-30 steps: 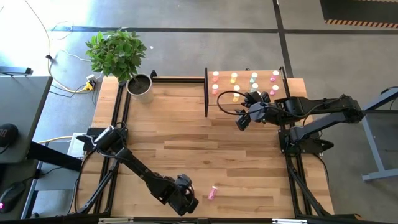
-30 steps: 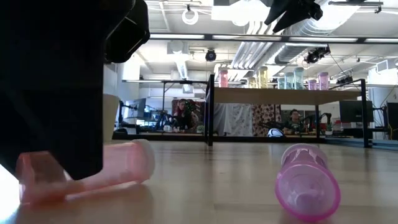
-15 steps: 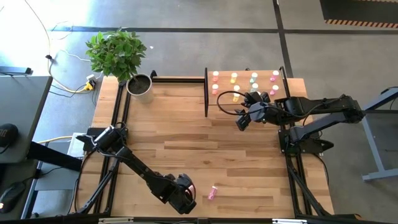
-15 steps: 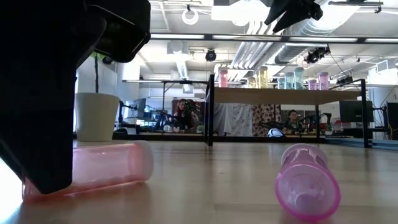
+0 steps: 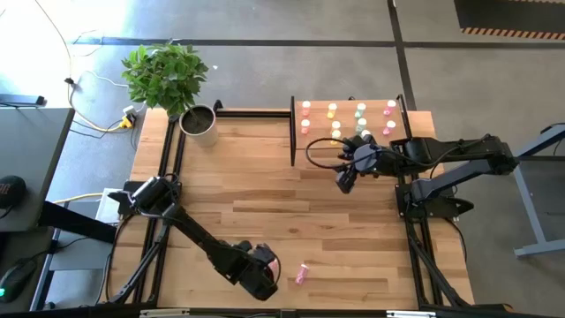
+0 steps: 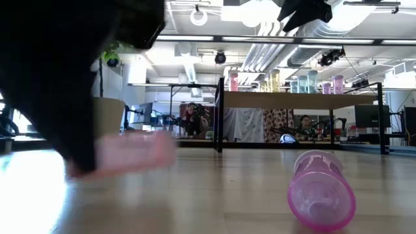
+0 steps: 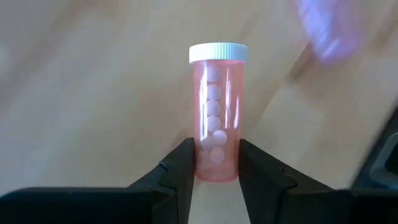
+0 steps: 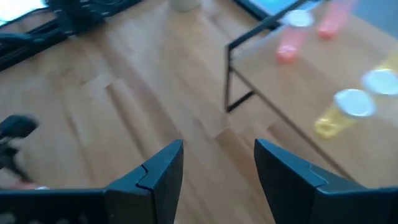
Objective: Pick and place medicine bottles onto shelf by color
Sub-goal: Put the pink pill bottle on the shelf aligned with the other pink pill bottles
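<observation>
My left gripper (image 5: 263, 272) is near the table's near edge, shut on a red-pink medicine bottle (image 7: 217, 112) with a white cap and white pills inside. A magenta bottle (image 5: 302, 274) lies on its side on the table just to the right of it, and shows close up in the low view (image 6: 320, 190). My right gripper (image 5: 344, 181) hangs open over the table just in front of the shelf (image 5: 406, 124). In the right wrist view the right gripper (image 8: 219, 168) holds nothing. Several bottles (image 5: 360, 110) stand upright on the light-wood shelf. My left gripper pinches the red-pink bottle between its two fingers (image 7: 180, 168) at the bottom end (image 7: 216, 158). The white cap end (image 7: 217, 53) points away from the fingers, and the bottle lies across them. In the low view the bottle (image 6: 130, 153) is lifted clear of the table, roughly level.
A grey plant pot (image 5: 199, 124) with a leafy plant (image 5: 165, 75) stands at the far left corner. The shelf's black post (image 5: 292, 132) rises mid-table. Black frame rails run along the table's left and right edges. People sit in the room beyond the table.
My left gripper has risen with the red-pink bottle. The bottle lay on the table a second ago and now hangs clear of it, still about level. My right gripper has shifted a little toward the near edge. The magenta bottle has stayed where it was.
</observation>
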You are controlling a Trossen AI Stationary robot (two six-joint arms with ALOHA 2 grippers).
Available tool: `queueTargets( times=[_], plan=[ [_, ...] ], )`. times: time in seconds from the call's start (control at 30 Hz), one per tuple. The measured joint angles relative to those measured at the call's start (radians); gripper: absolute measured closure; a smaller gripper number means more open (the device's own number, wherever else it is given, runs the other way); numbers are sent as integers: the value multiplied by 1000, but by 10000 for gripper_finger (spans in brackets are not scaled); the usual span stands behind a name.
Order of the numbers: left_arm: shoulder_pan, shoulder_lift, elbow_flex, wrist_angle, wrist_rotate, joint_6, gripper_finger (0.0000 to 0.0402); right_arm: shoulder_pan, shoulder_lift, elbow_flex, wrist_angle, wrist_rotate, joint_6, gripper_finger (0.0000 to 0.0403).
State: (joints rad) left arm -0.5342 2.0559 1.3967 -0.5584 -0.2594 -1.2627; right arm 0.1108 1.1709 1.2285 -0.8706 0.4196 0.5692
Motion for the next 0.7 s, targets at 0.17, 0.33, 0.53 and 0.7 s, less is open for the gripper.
queueTargets(
  times=[0.17, 0.33, 0.53, 0.7],
  plan=[
    [42, -58, 4, 0, -43, 72, 303, 0, 0, 0, 62, -104, -50, 214],
    [86, -133, 5, -5, -92, 160, 301, 0, -6, 0, 151, -212, -114, 214],
    [155, -240, 5, -3, -190, 305, 301, 0, -32, 0, 244, -238, -171, 214],
    [228, -332, 7, 23, -253, 472, 301, 0, -40, 0, 327, -233, -218, 214]
  ],
)
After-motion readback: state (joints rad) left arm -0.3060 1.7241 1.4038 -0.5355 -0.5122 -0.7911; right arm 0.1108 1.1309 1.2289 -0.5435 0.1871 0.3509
